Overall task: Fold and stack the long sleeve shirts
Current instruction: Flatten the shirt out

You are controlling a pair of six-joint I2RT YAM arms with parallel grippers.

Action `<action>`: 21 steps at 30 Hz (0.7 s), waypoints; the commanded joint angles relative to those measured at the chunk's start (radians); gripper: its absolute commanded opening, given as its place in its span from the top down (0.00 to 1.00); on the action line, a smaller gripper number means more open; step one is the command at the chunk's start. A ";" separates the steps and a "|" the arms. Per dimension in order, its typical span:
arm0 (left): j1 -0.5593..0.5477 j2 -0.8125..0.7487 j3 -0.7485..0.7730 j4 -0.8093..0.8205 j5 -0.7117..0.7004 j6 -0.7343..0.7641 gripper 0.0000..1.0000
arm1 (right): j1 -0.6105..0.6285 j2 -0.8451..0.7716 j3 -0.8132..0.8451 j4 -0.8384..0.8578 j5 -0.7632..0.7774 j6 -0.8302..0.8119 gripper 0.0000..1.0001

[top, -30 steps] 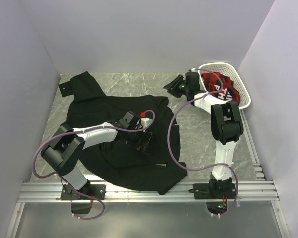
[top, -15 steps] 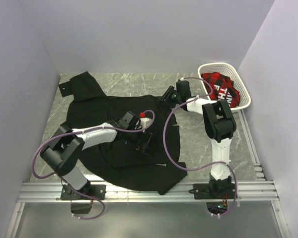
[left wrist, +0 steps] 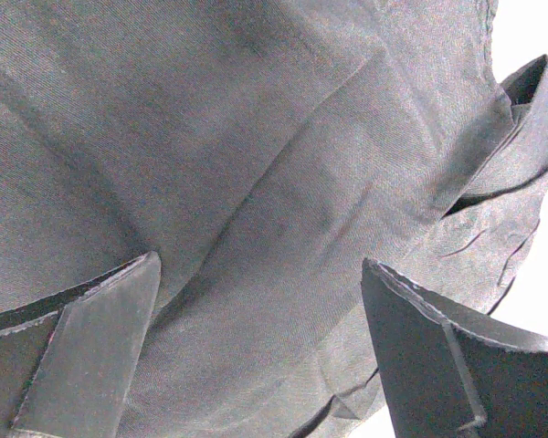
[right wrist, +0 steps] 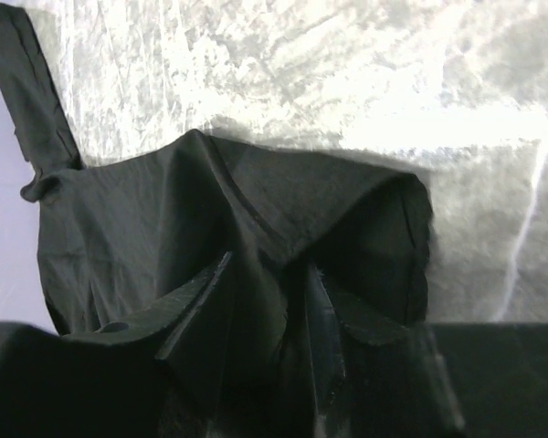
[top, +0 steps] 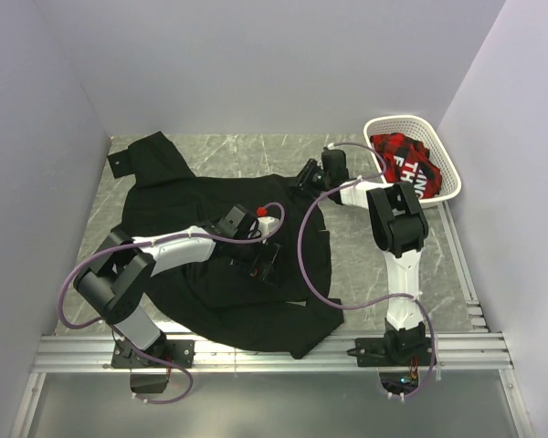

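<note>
A black long sleeve shirt (top: 192, 205) lies spread left of the white basket (top: 449, 178), its long axis diagonal and 1 sleeve pointing away from the basket. The left gripper (top: 263, 265) stands wide over the shirt's middle. The right gripper (top: 309, 173), beside the basket, straddles the shirt's edge; I cannot tell whether it grips.

the shirt (left wrist: 256, 137) is matt black cloth with a fine diagonal weave, soft creases and stitched hems. the table (top: 256, 155) is a smooth, marble-look grey with a faint sheen. the basket (top: 402, 119) is white plastic lattice, slightly glossy. the checked cloth (top: 404, 151) is soft and matt, with printed white letters. the arms (top: 402, 292) have smooth plastic shells, white and black. the left fingers (left wrist: 82, 356) are matt black with a finely toothed edge. the cables (top: 61, 301) have a smooth mauve sheath. the rail (top: 274, 351) is brushed metal. the walls (top: 274, 64) are plain and matt.
</note>
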 commanded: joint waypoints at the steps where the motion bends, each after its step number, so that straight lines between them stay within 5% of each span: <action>1: -0.004 -0.002 -0.009 -0.027 0.003 -0.001 0.01 | -0.004 0.019 0.056 0.055 -0.029 -0.021 0.64; 9: -0.005 -0.008 -0.013 -0.041 0.001 -0.001 0.01 | -0.028 -0.027 0.080 0.039 -0.032 -0.018 1.00; 21: -0.005 -0.002 -0.009 -0.077 0.010 0.010 0.01 | -0.134 0.039 0.315 -0.194 -0.091 -0.037 1.00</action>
